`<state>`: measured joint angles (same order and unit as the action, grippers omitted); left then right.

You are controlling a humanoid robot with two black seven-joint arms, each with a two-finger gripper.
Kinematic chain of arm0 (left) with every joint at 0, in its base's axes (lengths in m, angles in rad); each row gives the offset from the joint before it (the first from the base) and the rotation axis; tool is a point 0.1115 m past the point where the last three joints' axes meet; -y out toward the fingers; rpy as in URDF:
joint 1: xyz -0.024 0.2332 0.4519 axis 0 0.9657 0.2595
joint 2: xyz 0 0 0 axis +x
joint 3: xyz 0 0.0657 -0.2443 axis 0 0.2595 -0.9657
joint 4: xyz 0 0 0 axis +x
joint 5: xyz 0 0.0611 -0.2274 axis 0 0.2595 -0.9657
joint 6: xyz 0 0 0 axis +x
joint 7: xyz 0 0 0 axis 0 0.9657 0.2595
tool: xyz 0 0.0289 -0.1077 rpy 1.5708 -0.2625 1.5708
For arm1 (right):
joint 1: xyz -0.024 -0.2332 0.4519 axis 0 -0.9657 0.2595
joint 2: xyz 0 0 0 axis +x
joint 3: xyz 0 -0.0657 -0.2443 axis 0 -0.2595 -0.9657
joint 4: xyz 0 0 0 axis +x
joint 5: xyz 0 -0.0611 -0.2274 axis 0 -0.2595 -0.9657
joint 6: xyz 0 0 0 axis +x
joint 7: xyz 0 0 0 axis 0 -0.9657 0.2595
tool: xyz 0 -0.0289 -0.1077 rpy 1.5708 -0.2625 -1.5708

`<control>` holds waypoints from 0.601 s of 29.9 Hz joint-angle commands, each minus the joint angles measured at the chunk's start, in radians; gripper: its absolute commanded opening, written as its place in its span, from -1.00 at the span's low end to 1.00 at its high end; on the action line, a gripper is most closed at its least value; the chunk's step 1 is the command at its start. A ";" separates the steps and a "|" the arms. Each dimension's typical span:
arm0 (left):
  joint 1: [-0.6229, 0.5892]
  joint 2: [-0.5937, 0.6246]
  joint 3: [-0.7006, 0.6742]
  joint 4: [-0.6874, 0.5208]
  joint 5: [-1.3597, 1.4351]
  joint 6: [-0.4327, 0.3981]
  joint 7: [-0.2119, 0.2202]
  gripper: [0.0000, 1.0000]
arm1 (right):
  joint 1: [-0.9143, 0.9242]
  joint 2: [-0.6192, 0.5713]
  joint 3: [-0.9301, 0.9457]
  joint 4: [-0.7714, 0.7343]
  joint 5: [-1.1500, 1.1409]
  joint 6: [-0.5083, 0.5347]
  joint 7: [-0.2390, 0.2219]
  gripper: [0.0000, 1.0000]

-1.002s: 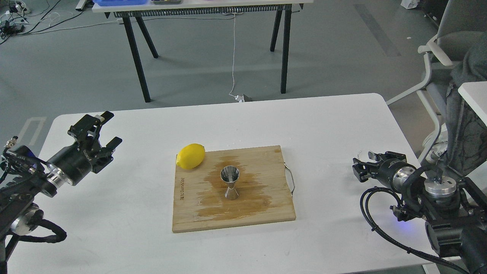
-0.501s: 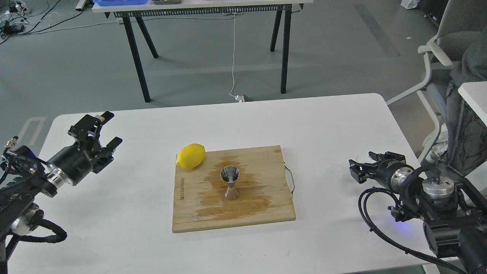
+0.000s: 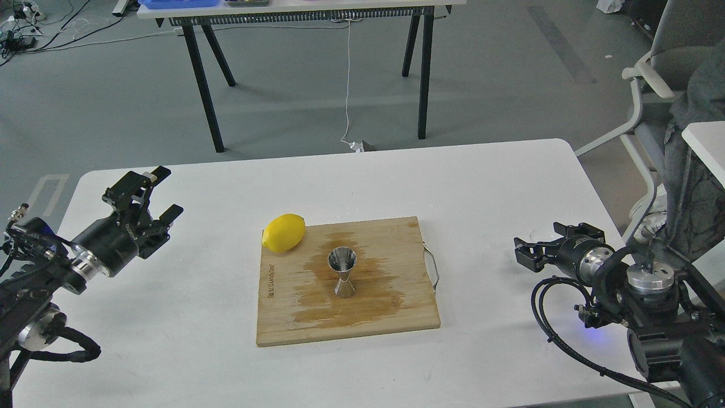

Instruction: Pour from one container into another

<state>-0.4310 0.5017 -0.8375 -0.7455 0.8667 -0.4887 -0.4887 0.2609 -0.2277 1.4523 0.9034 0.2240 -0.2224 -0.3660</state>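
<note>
- The right gripper (image 3: 545, 242) hovers low over the table's (image 3: 481, 181) right side, pointing left; its dark fingers look spread, but it cannot be told how wide, nor whether they hold anything
- A faint clear glint at its fingers may be the cup (image 3: 535, 236); it is too transparent and small to be sure of, or to say whether it is touched
- The left gripper (image 3: 152, 196) hangs over the table's left side, jaws well apart and empty, far from everything
- The cup, judged as glass, would be light, stiff, smooth and breakable; a moderate squeeze across its round wall, below the rim, seems safest; a slip is likely if it is wet
- The jigger (image 3: 342, 272) stands upright mid-board, well apart from both grippers; it is light steel on a narrow waist with a small mouth, so it probably tips easily if nudged
- The board (image 3: 294, 317) shows a dark wet-looking stain around the jigger; a lemon (image 3: 284, 232) sits at its far left corner
</note>
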 commanded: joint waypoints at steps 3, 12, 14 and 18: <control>0.000 0.000 0.000 0.000 0.000 0.000 0.000 0.98 | 0.011 -0.004 0.005 0.029 -0.002 0.001 -0.001 0.93; 0.000 0.001 0.000 0.000 0.000 0.000 0.000 0.98 | 0.080 -0.025 0.014 0.054 -0.003 0.020 0.001 0.96; 0.000 0.001 0.000 0.000 0.000 0.000 0.000 0.98 | 0.109 -0.048 0.003 0.061 -0.005 0.052 0.001 0.96; 0.000 0.001 0.000 0.000 -0.002 0.000 0.000 0.98 | 0.208 -0.123 -0.067 0.055 -0.023 0.165 -0.002 0.96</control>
<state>-0.4311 0.5033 -0.8376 -0.7455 0.8667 -0.4887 -0.4887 0.3995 -0.3007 1.4400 0.9637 0.2112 -0.1375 -0.3652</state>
